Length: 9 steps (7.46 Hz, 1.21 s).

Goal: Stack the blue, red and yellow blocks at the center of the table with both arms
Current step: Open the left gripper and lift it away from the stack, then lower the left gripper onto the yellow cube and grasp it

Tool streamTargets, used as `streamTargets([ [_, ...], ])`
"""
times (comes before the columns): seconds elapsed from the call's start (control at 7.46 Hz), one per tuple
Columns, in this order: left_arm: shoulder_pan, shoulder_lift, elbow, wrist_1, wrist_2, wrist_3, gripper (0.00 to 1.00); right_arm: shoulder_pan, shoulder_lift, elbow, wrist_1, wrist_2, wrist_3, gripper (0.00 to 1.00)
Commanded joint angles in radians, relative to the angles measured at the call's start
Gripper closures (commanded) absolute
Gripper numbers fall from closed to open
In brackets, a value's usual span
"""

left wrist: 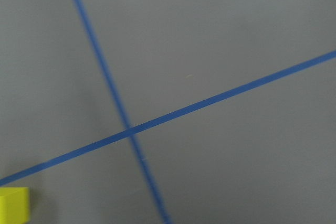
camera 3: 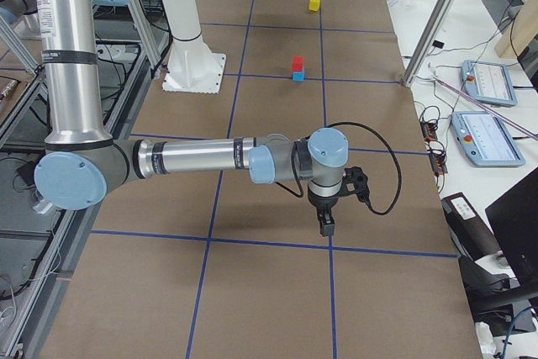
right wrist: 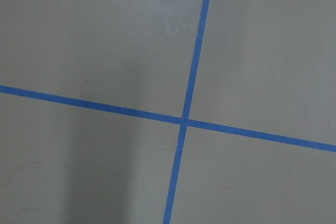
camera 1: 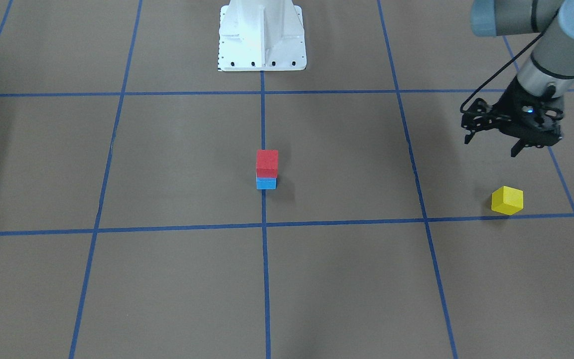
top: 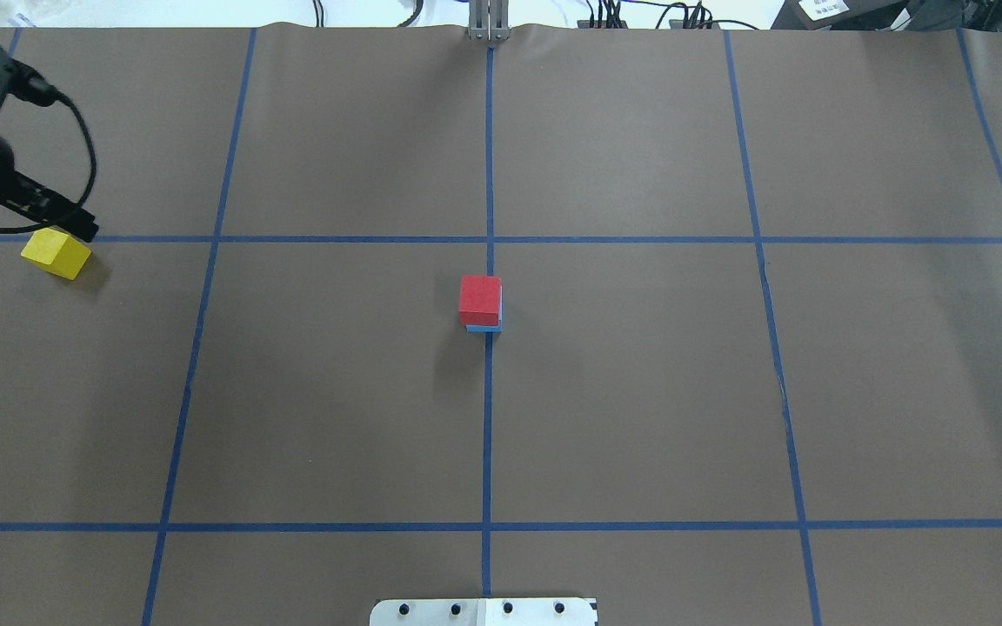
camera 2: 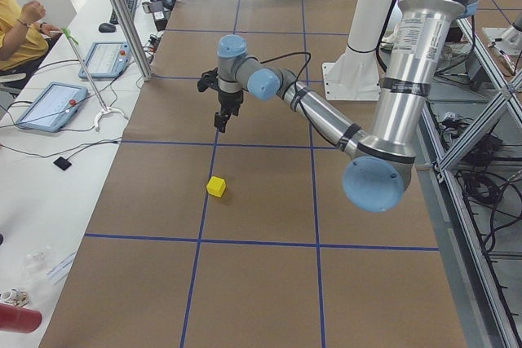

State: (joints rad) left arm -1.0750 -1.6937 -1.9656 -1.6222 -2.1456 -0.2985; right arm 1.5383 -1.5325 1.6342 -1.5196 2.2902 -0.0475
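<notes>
Red block [camera 1: 267,163] atop blue block [camera 1: 266,184] mid-frame; yellow block [camera 1: 507,200] lies lower right, apart from left gripper [camera 1: 491,145], seemingly spread; right gripper [camera 3: 325,228] grip: empty; open or closed, cannot tell.

Wears brushed silver tubes and pale blue-grey joint caps on both the left arm [camera 2: 408,79] and the right arm [camera 3: 193,160], with thin black bands at the tube ends. Ends each in black: left gripper [camera 1: 492,145], a small blue light glowing on its wrist block, and right gripper [camera 3: 325,226]. Trails a looping black cable [top: 93,165] beside each wrist. Shares a white pedestal [camera 1: 262,35] with dark screws along its foot plate.
</notes>
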Motion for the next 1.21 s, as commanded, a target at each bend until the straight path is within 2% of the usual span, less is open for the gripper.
streamTargets([
  [0.0, -0.039, 0.185, 0.058, -0.26, -0.039, 0.023, 0.0, -0.001, 0.0, 0.001, 0.001, 0.0, 0.0, 0.0],
  [0.13, -0.037, 0.193, 0.168, -0.419, -0.039, -0.023, 0.0, -0.001, 0.002, 0.003, 0.001, 0.002, 0.0, 0.0],
  [0.27, -0.028, 0.186, 0.253, -0.561, -0.034, -0.163, 0.0, 0.0, 0.0, 0.003, 0.001, 0.002, 0.0, 0.0],
  [0.4, -0.025, 0.181, 0.32, -0.668, -0.033, -0.212, 0.0, -0.001, 0.002, 0.003, 0.002, 0.002, 0.0, 0.0],
  [0.54, -0.022, 0.178, 0.382, -0.72, -0.033, -0.212, 0.0, -0.001, -0.001, 0.0, 0.034, 0.0, 0.005, 0.0],
  [0.8, -0.016, 0.142, 0.418, -0.716, -0.025, -0.229, 0.0, -0.001, -0.003, 0.0, 0.042, 0.0, 0.008, 0.0],
  [1.07, -0.008, -0.007, 0.537, -0.716, -0.019, -0.235, 0.0, -0.001, -0.003, 0.0, 0.042, 0.0, 0.005, 0.0],
])
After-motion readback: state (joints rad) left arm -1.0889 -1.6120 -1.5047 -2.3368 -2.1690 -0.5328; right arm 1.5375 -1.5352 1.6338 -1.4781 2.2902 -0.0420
